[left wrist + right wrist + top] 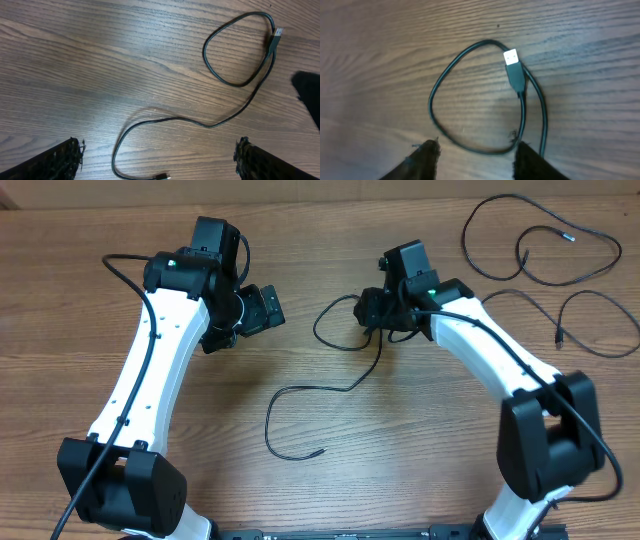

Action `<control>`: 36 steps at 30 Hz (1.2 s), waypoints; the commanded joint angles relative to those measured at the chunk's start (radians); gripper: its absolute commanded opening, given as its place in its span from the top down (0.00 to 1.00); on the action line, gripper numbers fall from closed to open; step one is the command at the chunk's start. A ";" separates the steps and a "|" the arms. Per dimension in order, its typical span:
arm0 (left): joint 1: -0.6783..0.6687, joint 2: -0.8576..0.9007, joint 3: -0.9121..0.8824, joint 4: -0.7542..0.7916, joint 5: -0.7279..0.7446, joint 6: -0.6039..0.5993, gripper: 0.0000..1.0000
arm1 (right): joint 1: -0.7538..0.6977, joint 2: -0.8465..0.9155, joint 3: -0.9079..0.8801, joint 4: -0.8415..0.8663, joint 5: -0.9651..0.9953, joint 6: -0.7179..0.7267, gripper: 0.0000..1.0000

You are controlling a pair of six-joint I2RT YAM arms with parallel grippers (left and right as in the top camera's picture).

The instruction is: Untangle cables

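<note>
wood-grain table [400, 480] fills every view. left gripper [160, 164] stands spread wide and grips nothing. the thin black cable [220, 122] snakes over the wood ahead of its jaws, and the cord's small end lies on the table between the two tips, at the picture's lower edge. right gripper [477, 159] is partly open and clamps nothing. the cable's loop lies just ahead of its jaws, its lower arc between the tips, the usb plug [512, 58] beyond. whether one fingertip touches the cord cannot be told. only the fingertips show in the wrist views, the rest cut off. two more cables [570, 237] lie well apart from both pairs of jaws.
</note>
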 commanded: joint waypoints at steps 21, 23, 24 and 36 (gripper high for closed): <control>-0.001 0.008 0.001 -0.001 0.005 0.016 0.00 | 0.001 0.197 -0.003 0.120 0.071 0.069 0.56; -0.001 0.008 0.001 -0.002 0.005 0.016 0.00 | 0.001 0.197 -0.003 0.123 0.071 0.069 0.60; -0.001 0.008 0.001 -0.002 0.005 0.016 0.00 | 0.001 0.197 -0.003 0.124 0.071 0.073 0.60; -0.001 0.008 0.001 -0.006 0.005 0.016 0.00 | 0.007 0.198 -0.003 0.123 0.068 0.072 0.63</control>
